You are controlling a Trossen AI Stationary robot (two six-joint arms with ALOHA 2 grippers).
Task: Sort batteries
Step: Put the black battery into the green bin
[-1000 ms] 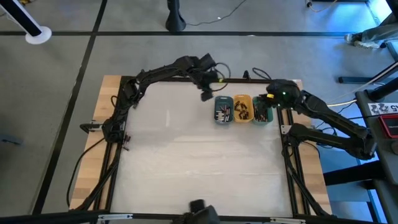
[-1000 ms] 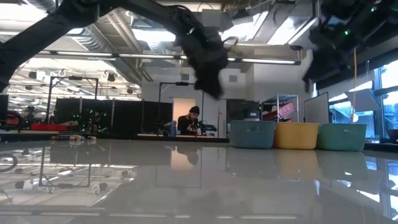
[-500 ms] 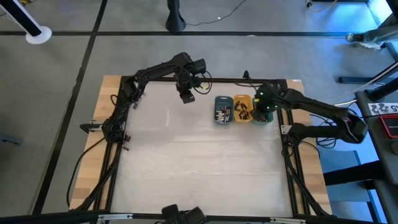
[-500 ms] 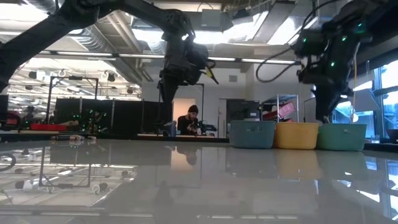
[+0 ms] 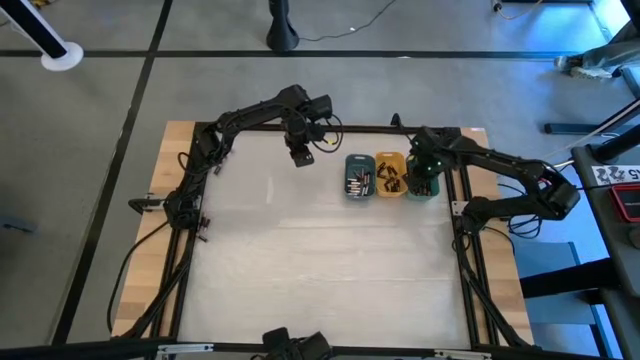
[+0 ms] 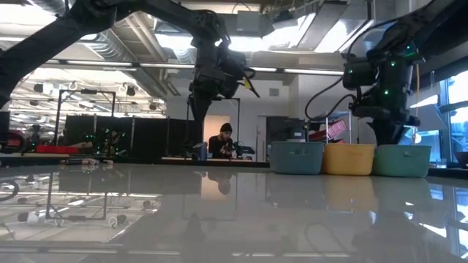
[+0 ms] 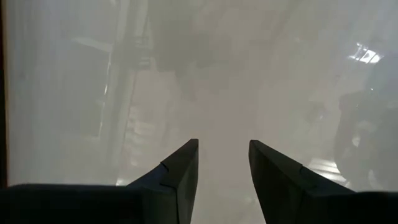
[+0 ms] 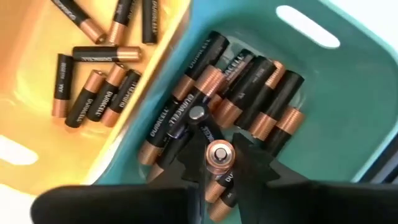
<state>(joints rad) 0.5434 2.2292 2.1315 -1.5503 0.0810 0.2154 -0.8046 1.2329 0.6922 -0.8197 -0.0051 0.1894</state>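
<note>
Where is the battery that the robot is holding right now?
The right gripper holds the battery over the green tray, just above the batteries piled inside, beside the orange tray.

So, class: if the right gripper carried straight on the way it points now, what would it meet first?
The right gripper, holding a battery end-on, points into the green tray. It would probably meet the batteries piled there first; depth is unclear.

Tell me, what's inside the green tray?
The green tray holds a pile of black-and-copper batteries. The right gripper is inside it, gripping one battery upright. The bottom under the pile is hidden.
</note>
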